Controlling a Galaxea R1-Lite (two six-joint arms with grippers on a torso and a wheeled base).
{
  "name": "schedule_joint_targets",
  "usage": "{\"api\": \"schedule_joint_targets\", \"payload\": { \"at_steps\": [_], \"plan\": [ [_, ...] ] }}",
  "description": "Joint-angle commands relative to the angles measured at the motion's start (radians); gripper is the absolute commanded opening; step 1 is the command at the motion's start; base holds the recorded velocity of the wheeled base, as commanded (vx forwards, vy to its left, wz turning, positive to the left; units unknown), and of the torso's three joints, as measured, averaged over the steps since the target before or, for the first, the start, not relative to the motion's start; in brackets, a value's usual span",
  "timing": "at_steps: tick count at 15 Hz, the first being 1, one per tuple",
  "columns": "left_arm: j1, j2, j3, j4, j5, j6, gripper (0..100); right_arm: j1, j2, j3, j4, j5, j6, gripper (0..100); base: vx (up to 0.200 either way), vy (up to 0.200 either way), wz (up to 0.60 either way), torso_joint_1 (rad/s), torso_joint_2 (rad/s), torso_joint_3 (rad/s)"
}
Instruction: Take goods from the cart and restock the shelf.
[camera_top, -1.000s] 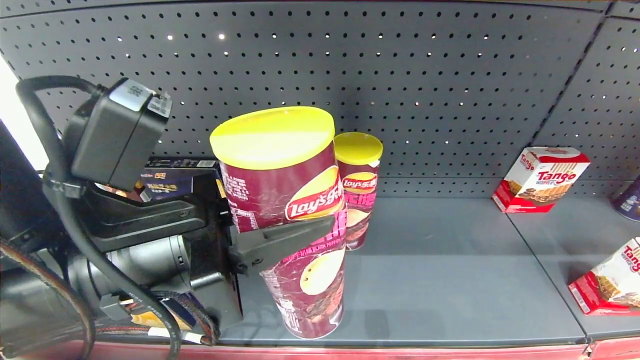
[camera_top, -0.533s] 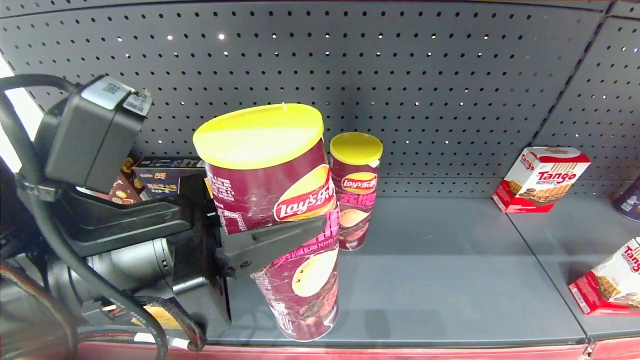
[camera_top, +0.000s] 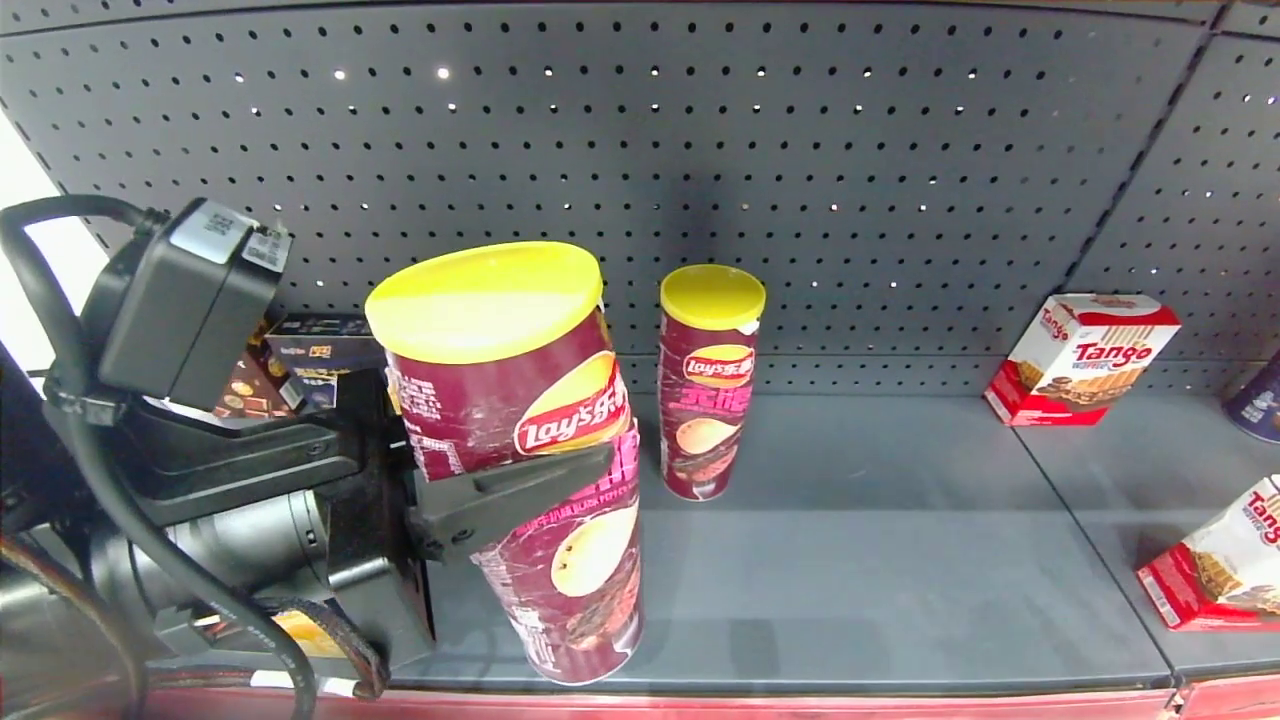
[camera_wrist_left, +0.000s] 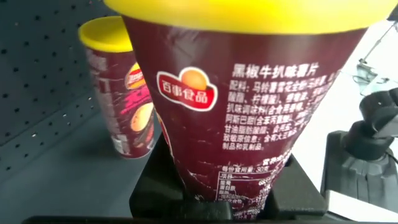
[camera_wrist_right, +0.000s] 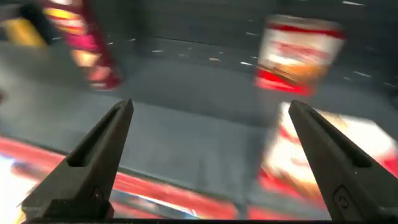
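While left end effector (camera_top: 540, 465) clamps the tilted can (camera_top: 500, 390), right end effector (camera_wrist_right: 211, 109) gapes.

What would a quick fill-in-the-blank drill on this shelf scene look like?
1. The left gripper is shut on a can with a ____ lid.
2. A second can stands ____ on the shelf.
3. The right gripper is ____ and holds nothing.
Missing words: yellow; upright; open.
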Motion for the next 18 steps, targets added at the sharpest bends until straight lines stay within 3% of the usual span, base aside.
{"api": "schedule_joint_targets", "payload": {
  "at_steps": [1, 2, 5, 7, 11, 15, 18],
  "plan": [
    [0.008, -0.002, -0.001, 0.000, 0.000, -0.002, 0, 0.110, 0.268, -0.078, -0.037, 0.059, -0.006, 100, 0.000, 0.000, 0.00, 0.000, 0.00, 0.000],
    [0.009, -0.002, 0.007, -0.001, 0.001, -0.026, 0, 0.167, 0.374, -0.077, -0.133, 0.065, -0.001, 100, 0.000, 0.000, 0.00, 0.000, 0.00, 0.000],
    [0.011, 0.000, 0.004, -0.001, 0.003, -0.029, 0, 0.174, 0.549, -0.081, -0.347, 0.091, -0.006, 100, 0.000, 0.000, 0.00, 0.000, 0.00, 0.000],
    [0.025, 0.000, 0.011, -0.001, 0.003, -0.029, 0, 0.184, 0.616, -0.110, -0.407, 0.135, -0.012, 100, 0.000, 0.000, 0.00, 0.000, 0.00, 0.000],
    [0.032, 0.001, 0.016, -0.001, 0.003, -0.029, 0, 0.133, 0.822, -0.253, -0.510, 0.497, -0.104, 100, 0.000, 0.000, 0.00, 0.000, 0.00, 0.000],
    [0.032, 0.003, 0.018, -0.001, 0.003, -0.029, 0, 0.142, 0.949, -0.364, -0.516, 0.638, -0.192, 100, 0.000, 0.000, 0.00, 0.000, 0.00, 0.000],
    [0.034, 0.003, 0.018, -0.001, 0.005, -0.029, 0, 0.118, 1.046, -0.463, -0.514, 0.876, -0.259, 100, 0.000, 0.000, 0.00, 0.000, 0.00, 0.000]
  ]
}}
